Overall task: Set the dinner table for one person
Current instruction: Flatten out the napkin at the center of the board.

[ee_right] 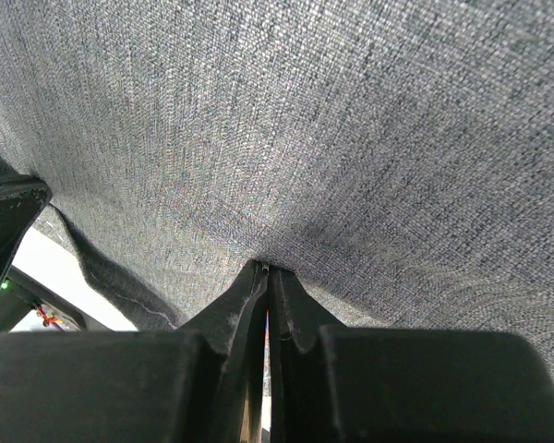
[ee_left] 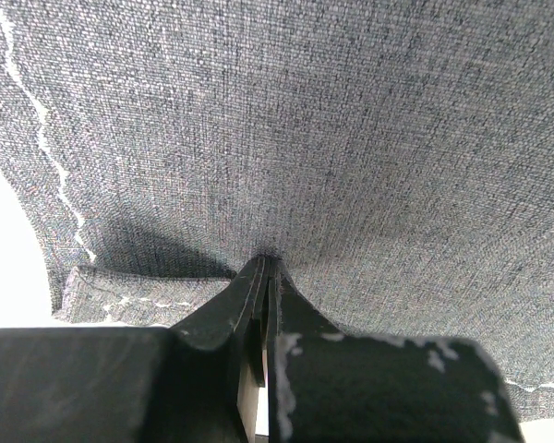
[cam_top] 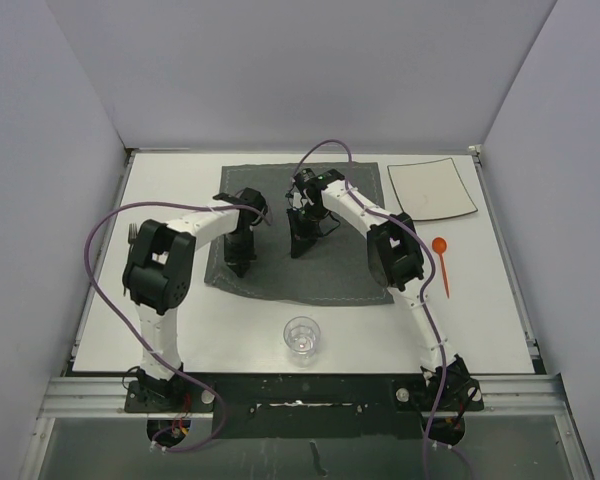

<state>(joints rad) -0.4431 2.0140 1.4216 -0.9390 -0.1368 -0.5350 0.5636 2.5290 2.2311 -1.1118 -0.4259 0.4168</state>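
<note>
Arms folded inward over placemat (cam_top: 280, 282) | left claw (cam_top: 242, 267) pinched onto placemat; right claw (cam_top: 300, 252) pinched onto placemat

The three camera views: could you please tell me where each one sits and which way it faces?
Top external: above and behind the bases, looking down on the dinner table, placemat, plate and glass; both arms show.
Left wrist: on the left arm, facing down at the placemat; the left gripper pinches the cloth.
Right wrist: likewise on the right arm; the right gripper pinches the cloth.
Shared: both wrist views show the same grey placemat.
</note>
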